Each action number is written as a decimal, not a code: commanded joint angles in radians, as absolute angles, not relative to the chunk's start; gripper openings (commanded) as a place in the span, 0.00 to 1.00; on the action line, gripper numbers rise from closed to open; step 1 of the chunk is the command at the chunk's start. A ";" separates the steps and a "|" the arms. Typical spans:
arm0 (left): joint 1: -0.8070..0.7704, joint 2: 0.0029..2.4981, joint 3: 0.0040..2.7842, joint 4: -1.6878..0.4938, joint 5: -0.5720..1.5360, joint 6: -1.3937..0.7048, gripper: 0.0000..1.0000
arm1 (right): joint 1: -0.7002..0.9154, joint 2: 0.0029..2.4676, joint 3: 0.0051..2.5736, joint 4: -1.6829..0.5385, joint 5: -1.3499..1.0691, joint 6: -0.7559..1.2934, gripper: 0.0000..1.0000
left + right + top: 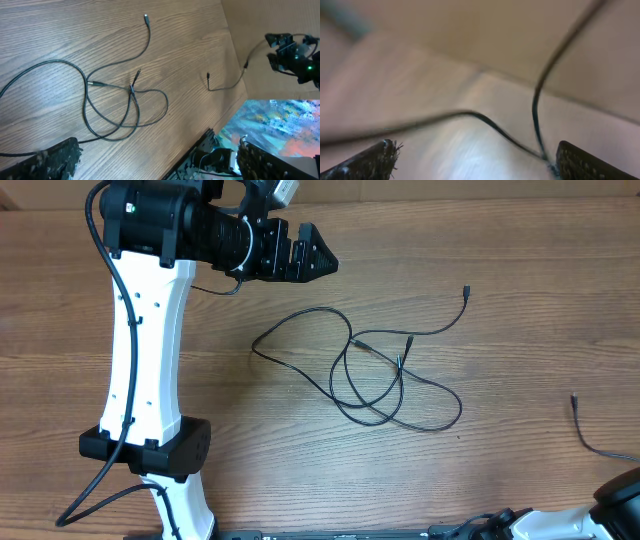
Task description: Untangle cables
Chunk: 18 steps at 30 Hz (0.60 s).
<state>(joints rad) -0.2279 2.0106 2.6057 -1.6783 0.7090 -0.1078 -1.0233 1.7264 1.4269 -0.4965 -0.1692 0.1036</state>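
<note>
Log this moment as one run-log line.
tangled cables: crossed loops mid-table, untouched | left gripper: open, empty | right gripper: open, cable strand running between fingers | status: not yet untangled

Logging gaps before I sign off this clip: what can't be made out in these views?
- Overhead: right arm mostly cut off by the bottom-right corner.
- Overhead: lone cable runs off the right edge; far end hidden.
- Right wrist: blurred; whether the close-up cable touches a finger is unclear.
- Overhead: cable tangle strands too thin to tell which crosses over.
</note>
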 commanded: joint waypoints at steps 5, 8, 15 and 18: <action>-0.232 2.014 2.621 -1.689 0.770 -0.043 1.00 | -0.908 1.729 1.462 -0.544 -0.464 -0.003 1.00; -0.231 2.014 2.621 -1.689 0.802 -0.040 1.00 | -0.886 1.740 1.462 -0.589 -0.350 -0.019 1.00; -0.232 2.014 2.621 -1.689 0.815 -0.048 1.00 | -0.897 1.804 1.461 -0.769 0.199 0.498 1.00; -0.231 2.014 2.621 -1.689 0.839 -0.048 1.00 | -0.910 1.825 1.461 -0.788 0.171 0.535 1.00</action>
